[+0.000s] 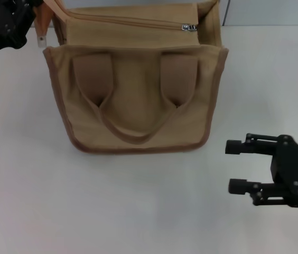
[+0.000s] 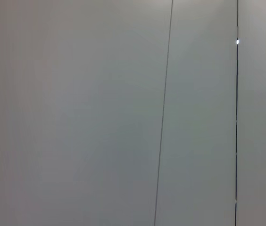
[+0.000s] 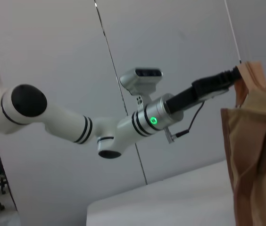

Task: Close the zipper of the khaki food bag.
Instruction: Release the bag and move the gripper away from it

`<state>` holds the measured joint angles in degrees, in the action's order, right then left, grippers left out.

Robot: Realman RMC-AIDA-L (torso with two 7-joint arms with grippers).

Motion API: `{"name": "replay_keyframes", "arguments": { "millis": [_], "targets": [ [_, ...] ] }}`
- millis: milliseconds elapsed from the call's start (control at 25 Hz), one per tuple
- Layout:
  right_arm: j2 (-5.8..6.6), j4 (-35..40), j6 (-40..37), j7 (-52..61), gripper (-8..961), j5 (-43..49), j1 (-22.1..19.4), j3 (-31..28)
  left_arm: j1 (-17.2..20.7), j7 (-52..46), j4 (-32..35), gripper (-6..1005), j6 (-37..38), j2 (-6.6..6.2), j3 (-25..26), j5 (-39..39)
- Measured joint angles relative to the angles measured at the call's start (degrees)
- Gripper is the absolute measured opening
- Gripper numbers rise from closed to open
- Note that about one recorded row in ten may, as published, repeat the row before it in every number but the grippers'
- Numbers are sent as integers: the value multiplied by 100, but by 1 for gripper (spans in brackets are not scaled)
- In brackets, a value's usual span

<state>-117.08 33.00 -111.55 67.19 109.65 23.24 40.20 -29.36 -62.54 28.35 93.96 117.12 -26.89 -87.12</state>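
The khaki food bag stands on the white table, its front with two wide strap handles facing me. The zipper runs along the flat top panel, and its silver pull sits at the right end. My left gripper is at the bag's back left corner, shut on a tan end tab there. The right wrist view shows the left gripper pinching that corner of the bag. My right gripper is open and empty, low over the table to the front right of the bag.
The white table extends in front of the bag and to both sides. A grey panelled wall stands behind. The left arm reaches in from the far side in the right wrist view.
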Motion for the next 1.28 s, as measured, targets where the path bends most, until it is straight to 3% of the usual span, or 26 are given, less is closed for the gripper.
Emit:
{"name": "replay_keyframes", "arguments": {
  "millis": [680, 960, 1080, 1280],
  "targets": [
    [-25, -19, 52, -52, 740, 47, 142, 5, 77, -137, -14, 54, -164, 38, 52, 217],
    [-35, -20, 75, -56, 741, 48, 169, 5, 97, -204, -1, 271, -171, -74, 5, 159],
    [-36, -6, 76, -57, 740, 48, 197, 2, 181, -289, 38, 424, -193, -173, 2, 154],
    [-35, -4, 76, -57, 741, 46, 241, -36, 289, -782, 291, 559, -151, -521, -8, -279]
  ]
}}
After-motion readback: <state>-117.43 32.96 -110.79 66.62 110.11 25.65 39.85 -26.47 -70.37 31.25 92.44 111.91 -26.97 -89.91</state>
